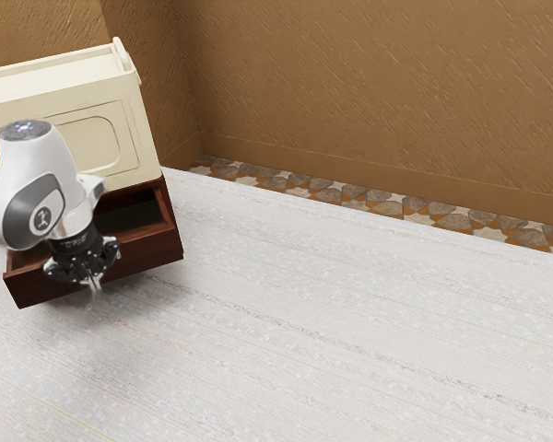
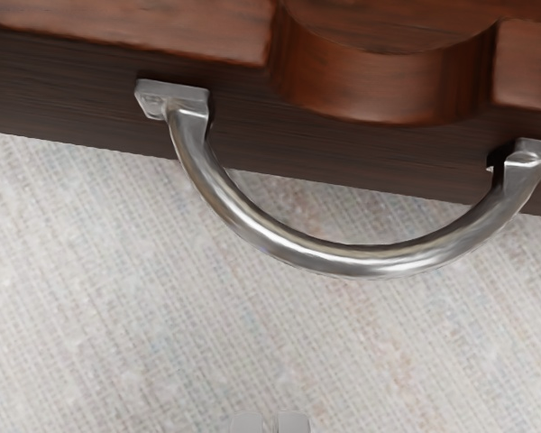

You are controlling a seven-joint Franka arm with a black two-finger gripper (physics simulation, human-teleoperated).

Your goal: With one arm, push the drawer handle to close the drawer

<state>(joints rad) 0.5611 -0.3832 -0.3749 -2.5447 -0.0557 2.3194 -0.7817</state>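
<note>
We are pointing our fingers [image 1: 94, 280] down, closed and empty. The handle [image 2: 343, 260] is sitting between them and the drawer [image 1: 152, 251], about 12 o'clock in the wrist view, its long way running across our push

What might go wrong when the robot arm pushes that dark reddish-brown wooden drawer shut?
The black two-finger gripper might slip off the curved, shiny silver metal handle, because its rounded bar gives only a small place to push. The dark reddish-brown wooden drawer sticks out from under the cream-coloured cabinet, so a push off to one side could make it jam, or a hard one might slide everything backward.
</note>
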